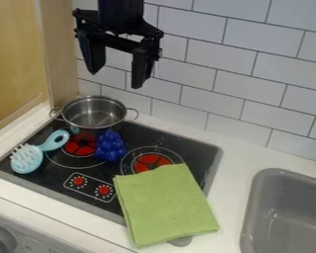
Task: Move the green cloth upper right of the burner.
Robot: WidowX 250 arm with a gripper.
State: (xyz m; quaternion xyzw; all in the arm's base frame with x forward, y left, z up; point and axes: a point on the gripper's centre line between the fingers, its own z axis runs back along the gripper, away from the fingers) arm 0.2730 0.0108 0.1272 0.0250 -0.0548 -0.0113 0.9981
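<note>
Plainly, stood at the very start of the job. From the fixed camera, saw the green cloth (166,205) lying flat at the near side of the right-hand burner (149,162), partly on the black stovetop (195,150) and partly over the pale counter (236,165), with its far edge across the near part of the burner's ring. Found the gripper (116,79) raised at the far left, in front of the tiled wall (253,64), with its fingers spread apart and nothing between them. Judged none of the move done, with the cloth neither gripped nor at the far right of the burner. Counted as left: lowering to the cloth, pinching it, carrying or dragging it to the far right, and letting go. Took the steel pot (93,116), the dark blue toy (110,147) and the light blue brush (27,158), all on the left, as outside the job.
</note>
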